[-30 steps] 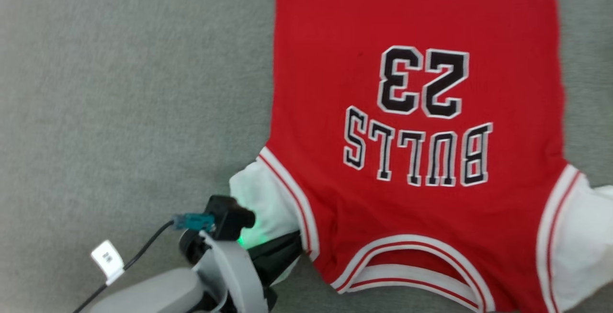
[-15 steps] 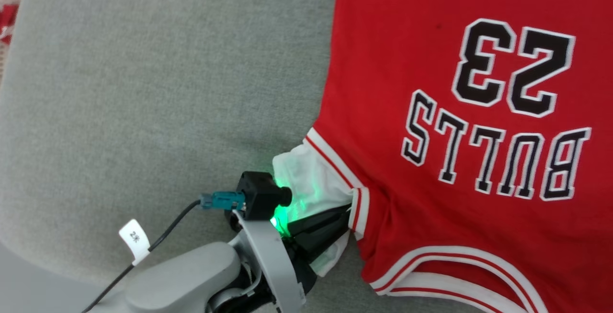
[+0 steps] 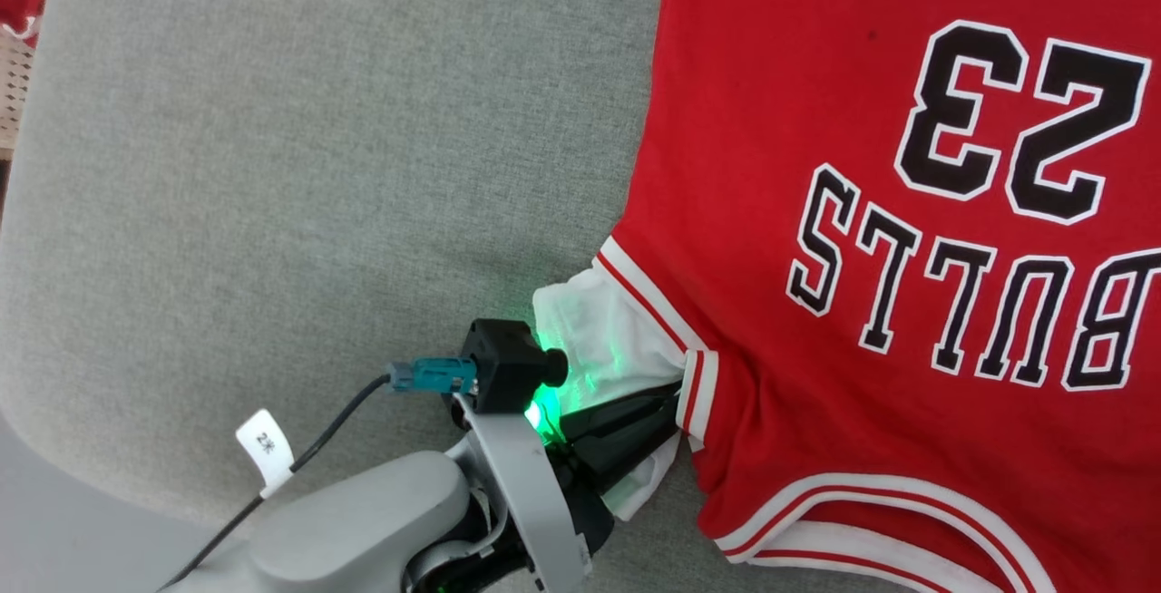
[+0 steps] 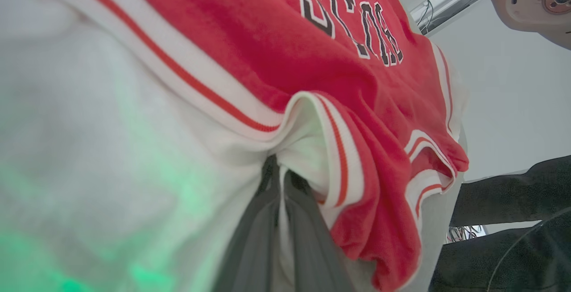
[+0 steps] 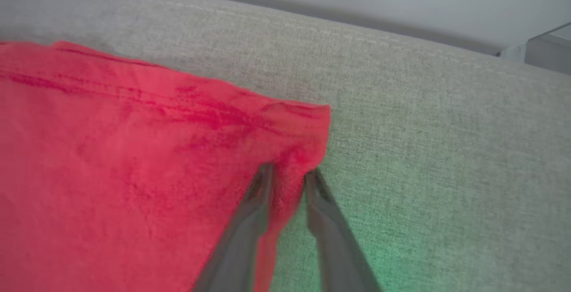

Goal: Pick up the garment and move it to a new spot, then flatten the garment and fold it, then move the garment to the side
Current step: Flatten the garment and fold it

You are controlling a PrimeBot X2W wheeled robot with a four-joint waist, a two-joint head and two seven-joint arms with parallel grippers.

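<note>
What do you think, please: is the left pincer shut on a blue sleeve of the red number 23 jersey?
Not quite: the sleeve is white, not blue. The left wrist view shows the left pincer shut on a white sleeve of the red number 23 jersey.

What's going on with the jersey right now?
The red Bulls 23 jersey lies spread on the grey upholstered surface. The left gripper is shut on its white sleeve by the striped armhole trim. The right gripper has its fingers either side of a hem corner, red cloth between them; a firm grip cannot be confirmed.
</note>
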